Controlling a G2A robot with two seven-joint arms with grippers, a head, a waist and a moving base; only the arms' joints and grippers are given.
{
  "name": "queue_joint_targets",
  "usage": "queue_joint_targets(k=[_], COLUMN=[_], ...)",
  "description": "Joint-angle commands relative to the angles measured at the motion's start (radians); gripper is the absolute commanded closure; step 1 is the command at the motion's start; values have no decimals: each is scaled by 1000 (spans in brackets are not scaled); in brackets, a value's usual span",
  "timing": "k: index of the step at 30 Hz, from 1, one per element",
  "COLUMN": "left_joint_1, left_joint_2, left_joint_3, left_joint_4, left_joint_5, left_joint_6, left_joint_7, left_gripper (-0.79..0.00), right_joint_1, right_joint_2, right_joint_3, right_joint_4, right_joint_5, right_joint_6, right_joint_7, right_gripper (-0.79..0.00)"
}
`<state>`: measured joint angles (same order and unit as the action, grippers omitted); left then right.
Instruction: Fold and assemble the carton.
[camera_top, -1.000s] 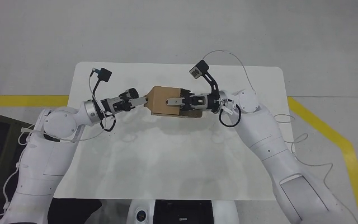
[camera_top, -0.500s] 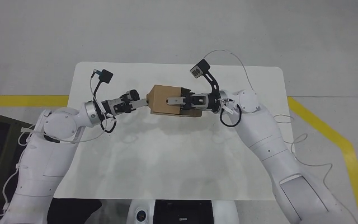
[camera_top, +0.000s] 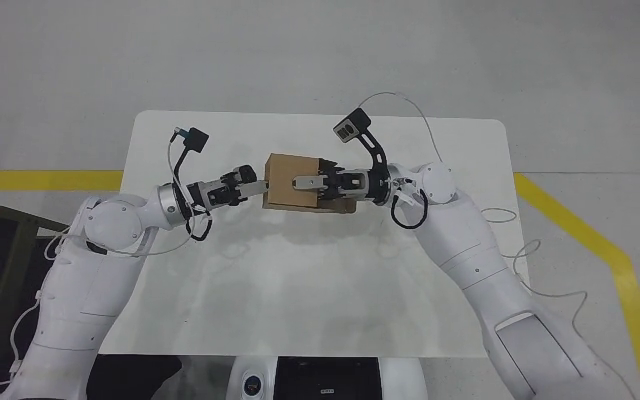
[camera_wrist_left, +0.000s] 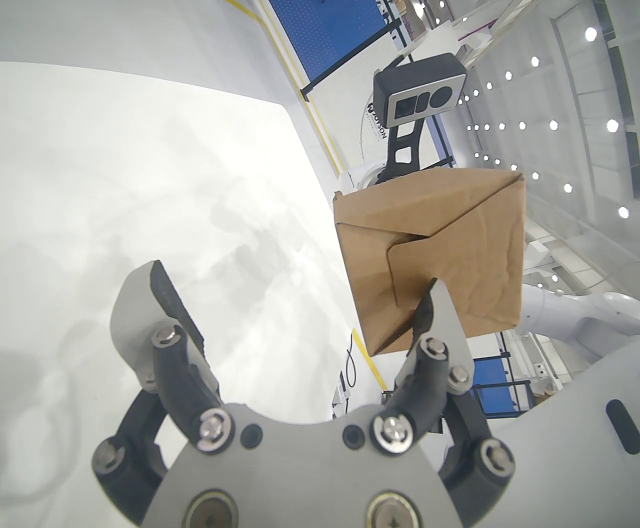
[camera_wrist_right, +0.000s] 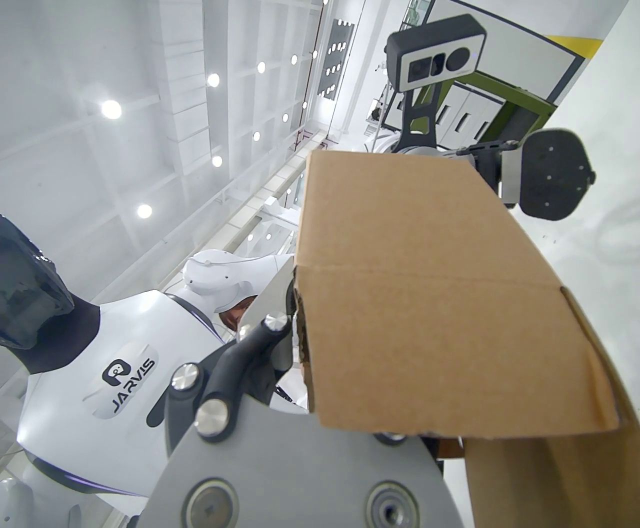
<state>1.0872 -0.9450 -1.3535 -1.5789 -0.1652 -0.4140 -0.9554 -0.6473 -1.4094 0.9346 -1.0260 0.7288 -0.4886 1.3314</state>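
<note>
Top view, reading outward from us: the white counter (camera_top: 300, 300) lies nearest, toward 6 o'clock. Farther out, a little toward 12 o'clock of its middle, the carton (camera_top: 285, 168) sits between the two arms.

Over the last second the left gripper (camera_top: 256, 186) has closed in from 9 o'clock to the carton's folded end, and the carton has edged slightly toward it. Its fingers stand apart. One tip is at the overlapped end flaps, though we cannot tell whether it touches them.

The right gripper (camera_top: 300, 184) comes in from 3 o'clock and is clamped on the carton's top wall. We judge the 9 o'clock end is about to be pressed home. A loose flap at the 3 o'clock end tells us that side is not yet closed.

We count one carton, two grippers and one counter.
</note>
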Motion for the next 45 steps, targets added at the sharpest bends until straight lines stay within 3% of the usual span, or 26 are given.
queue_joint_targets(k=[1,32,45], left_joint_1=[-4,-20,-35], left_joint_2=[-1,-3,-5], left_joint_3=[4,25,42], left_joint_4=[3,26,23], left_joint_5=[-15,-28,-57], left_joint_6=[1,-33,-34], left_joint_7=[-5,4,-9], left_gripper=[-785,-785,-785], right_joint_1=[0,-9,-65], right_joint_2=[-2,-2,6], right_joint_3=[-4,4,21], right_joint_4=[-1,-22,-111], right_joint_5=[5,34,-2], right_joint_6=[1,19,60], right_joint_7=[1,19,-25], right_gripper=[0,0,0])
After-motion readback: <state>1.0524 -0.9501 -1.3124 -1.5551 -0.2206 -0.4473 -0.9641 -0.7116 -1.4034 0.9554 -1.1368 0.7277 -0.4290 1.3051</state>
